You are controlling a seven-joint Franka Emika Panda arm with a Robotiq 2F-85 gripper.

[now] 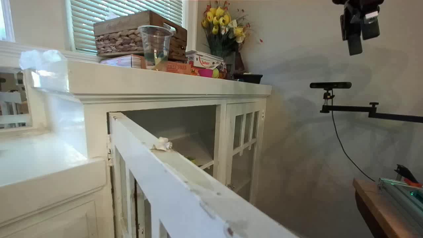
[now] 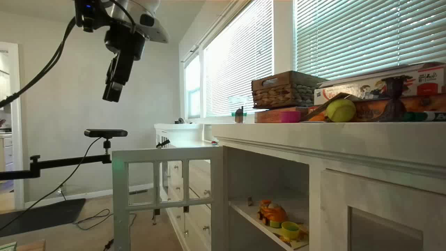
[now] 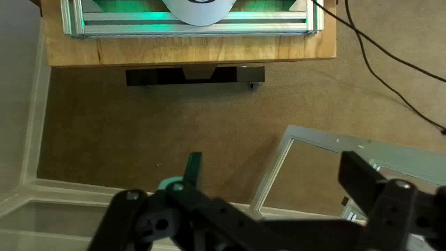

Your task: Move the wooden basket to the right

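— White blinds (image 2: 369,31) glow at the back, and it's crowded along the worktop (image 1: 165,79)! Up there sits our wooden basket (image 1: 127,34), seemingly perched on flat boxes (image 1: 119,61), with a clear cup (image 1: 153,39) across its corner in an exterior view

— And the end effector (image 3: 273,167)?

— Fingers spread wide, nothing between them, and hanging well apart from the basket!

— So no grip yet. How's it going to handle?

— Stiff round the wooden rim, I'd say, with a little give in the woven band. Rough weave, so hardly slippery, and likely tough enough for a firm pinch. Probably light if it's empty, but no view shows us the inside

— Then where do you take hold?

— I'd go for the handle slot (image 2: 270,82): one finger through it, one over the rim, pinching the plank above. Mind the boxes underneath, though! Drag it and they could slide along too, so a lift looks the better call, and that cup might tip at a nudge
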